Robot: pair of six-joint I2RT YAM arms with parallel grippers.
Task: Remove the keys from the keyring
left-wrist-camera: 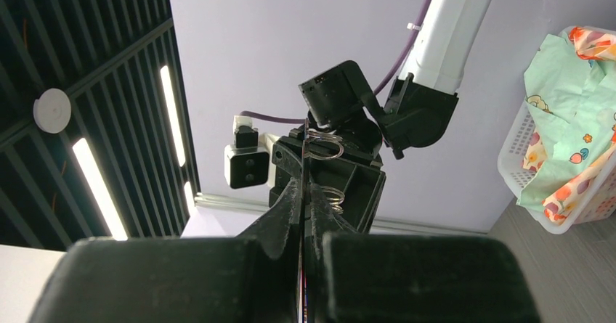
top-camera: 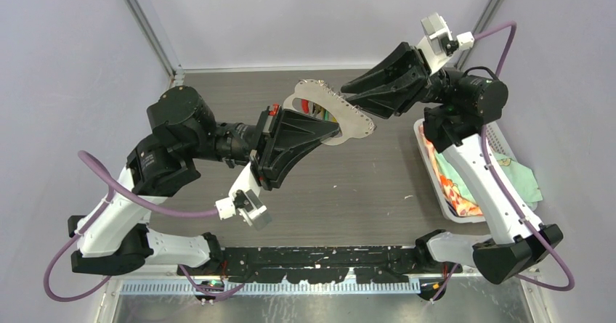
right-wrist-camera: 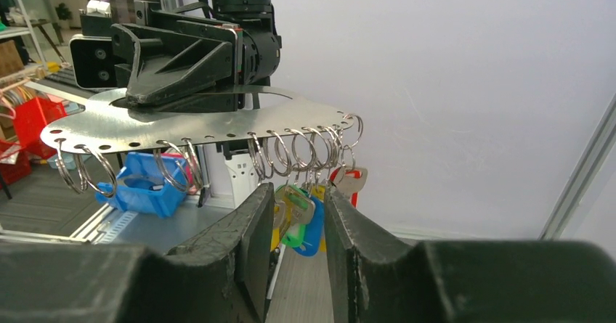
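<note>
Grey wood-grain table (top-camera: 349, 192), lilac walls (top-camera: 65, 47), keyring (top-camera: 354, 122) aloft

A lab test cell: white panels (top-camera: 305, 11) on aluminium posts (top-camera: 145, 25) enclose a dark workbench (top-camera: 349, 192).

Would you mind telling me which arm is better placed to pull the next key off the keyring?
Right: the right gripper straddles the hanging keys, while the left gripper is shut on the keyring, steadying it.
</note>
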